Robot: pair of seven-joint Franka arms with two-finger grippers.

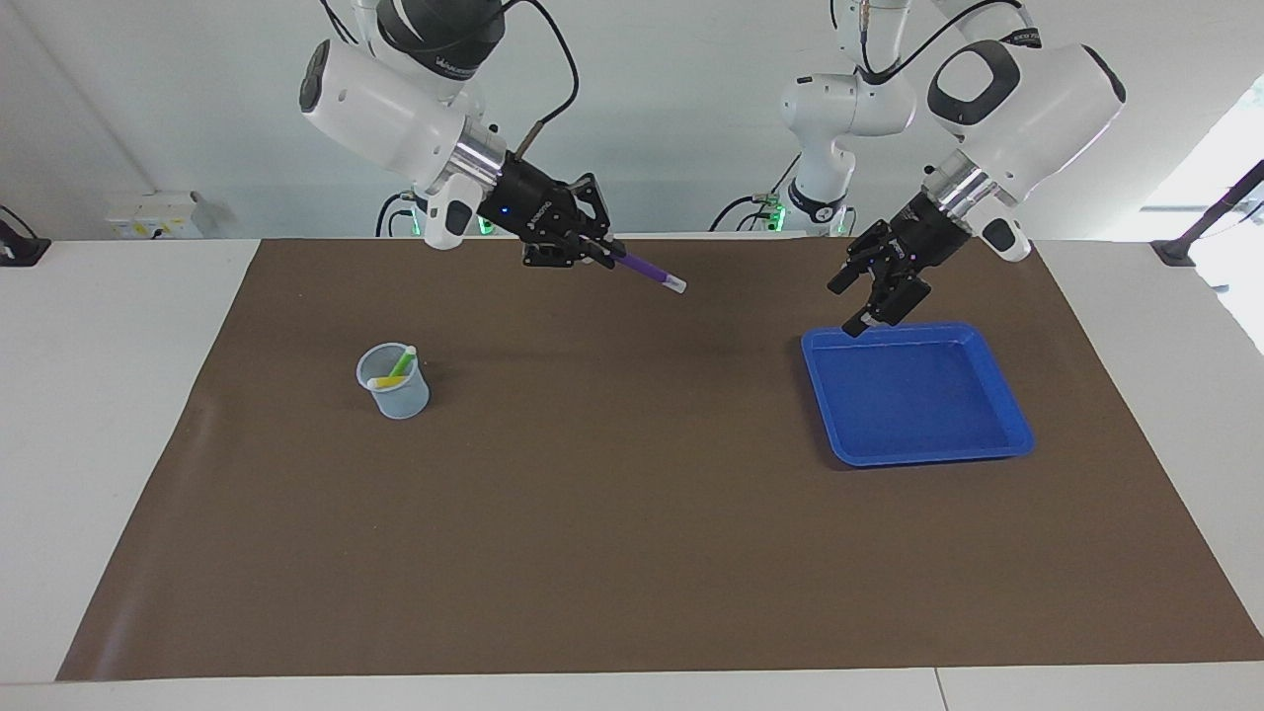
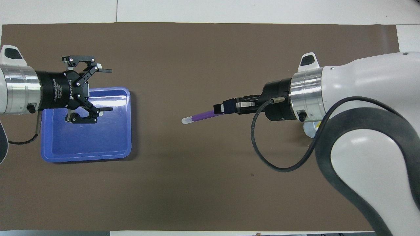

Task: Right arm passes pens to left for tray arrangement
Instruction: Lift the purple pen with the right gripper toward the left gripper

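Glossy blue plastic tray [image 1: 1002, 434], translucent plastic cup [image 1: 398, 395], both on a matt brown mat [image 1: 612, 513].

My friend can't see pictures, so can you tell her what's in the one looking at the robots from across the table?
The right gripper holds a purple pen in the air over the brown mat, pointing toward the open left gripper, which hangs over the rim of an empty blue tray. A small cup holds a yellow pen and a green pen.
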